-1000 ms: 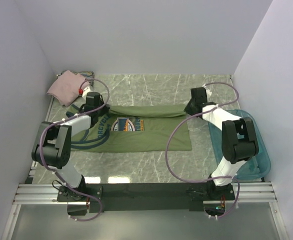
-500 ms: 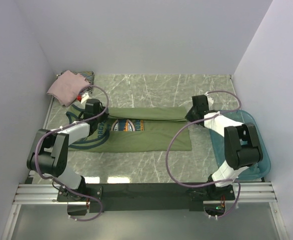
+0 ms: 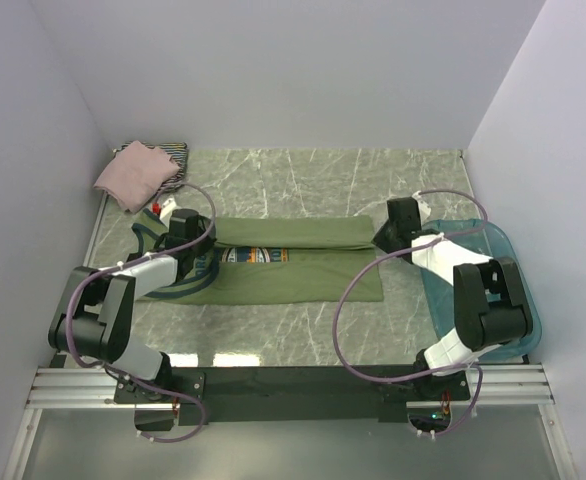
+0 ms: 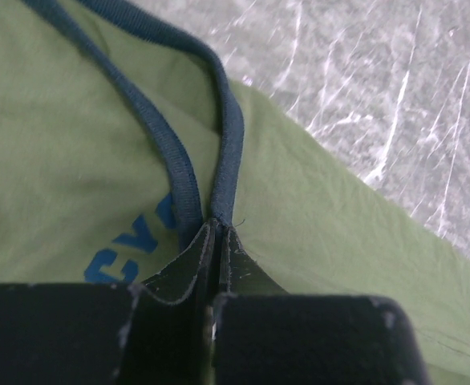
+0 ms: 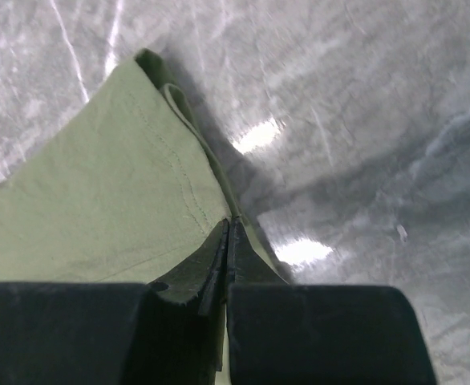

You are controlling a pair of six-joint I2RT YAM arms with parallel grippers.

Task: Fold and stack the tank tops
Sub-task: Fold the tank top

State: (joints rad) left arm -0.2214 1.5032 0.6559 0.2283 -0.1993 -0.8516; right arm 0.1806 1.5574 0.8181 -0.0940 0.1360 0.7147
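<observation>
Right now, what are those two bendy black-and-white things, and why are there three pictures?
They are two robot arms, bolted at the near edge of a marble table. The big picture looks down from above. The other two come from little cameras on each wrist, so you see each arm's own pinching fingers up close. The left gripper is shut on the navy-trimmed end of an olive-green tank top; the right gripper is shut on its other end, and the top lies partly folded over itself. In the far left corner sit a pink top and a striped top. A teal tub sits on the right side.
</observation>
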